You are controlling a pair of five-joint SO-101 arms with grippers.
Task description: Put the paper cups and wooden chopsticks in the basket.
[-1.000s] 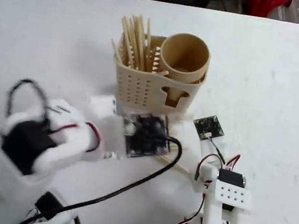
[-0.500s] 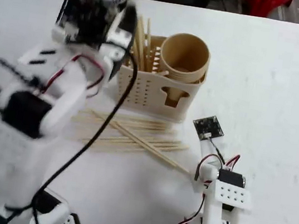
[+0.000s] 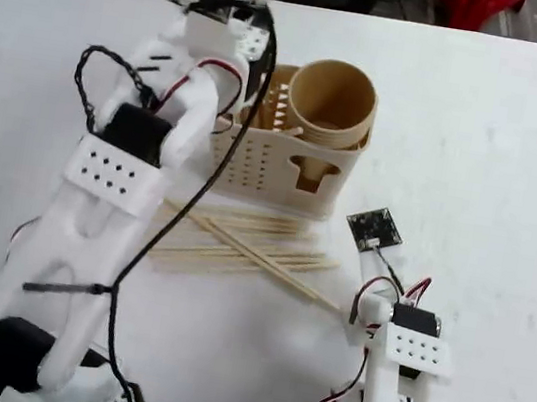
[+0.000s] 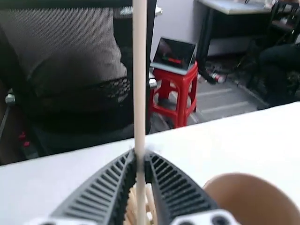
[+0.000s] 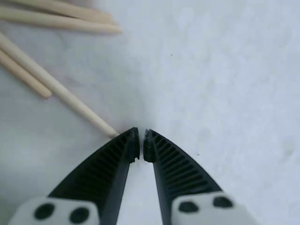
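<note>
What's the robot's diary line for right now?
left jaws: shut on chopstick, over basket | right jaws: shut, empty | loose chopsticks: on table

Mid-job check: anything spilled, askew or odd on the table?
Yes: loose chopsticks lie scattered on the table in front of the basket, one crossing the others diagonally. The left end effector grips a single chopstick upright above the basket.

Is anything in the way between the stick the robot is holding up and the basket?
Nothing visible is. The left hand holds the chopstick upright just above the basket, on the side away from the paper cups, so it looks free to go straight down.
</note>
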